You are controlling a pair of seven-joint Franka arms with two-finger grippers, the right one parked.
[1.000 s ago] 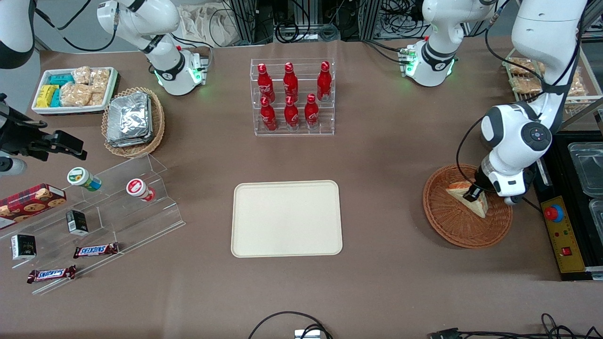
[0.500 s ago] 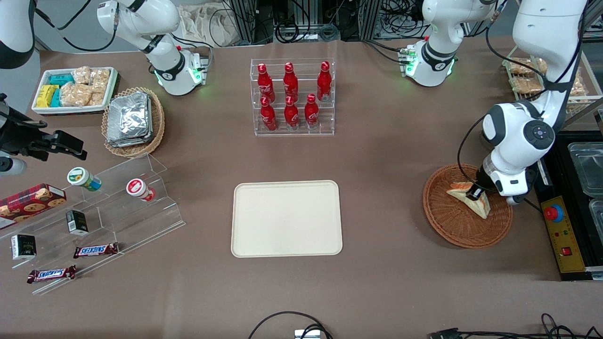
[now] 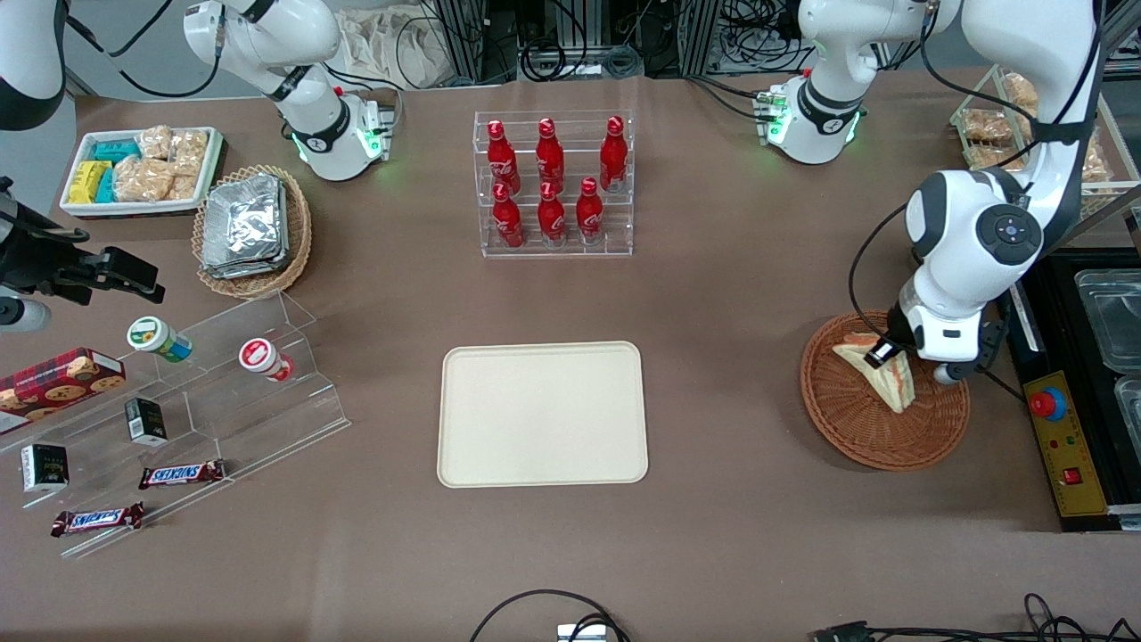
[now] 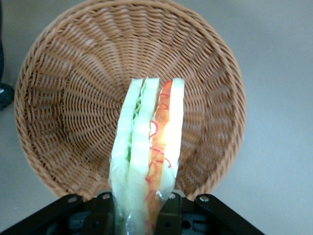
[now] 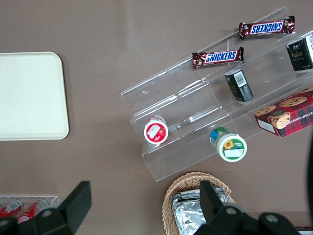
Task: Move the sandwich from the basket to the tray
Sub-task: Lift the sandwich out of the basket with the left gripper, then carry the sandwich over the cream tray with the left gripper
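Item: sandwich [image 3: 878, 370], clear-wrapped wedge. I read it as gripped on edge in the closed jaws of my gripper [image 3: 882, 354], above the basket [image 3: 856, 437], apparently clear of its floor. Grasp: done. Lift: apparently under way. Tray [image 3: 542, 414]: bare, on the worktop well apart from the basket, toward the parked arm's end. Outstanding: carry to the tray, lower, release.

One sandwich [image 3: 878, 369] in the tool [image 3: 882, 355]. One reddish basket [image 3: 869, 437], one cream tray [image 3: 542, 414]. Six red bottles [image 3: 550, 174] in a clear rack. Two Snickers bars [image 3: 181, 473], two lidded cups [image 3: 159, 338], two small dark boxes [image 3: 145, 421], one cookie box [image 3: 55, 381].
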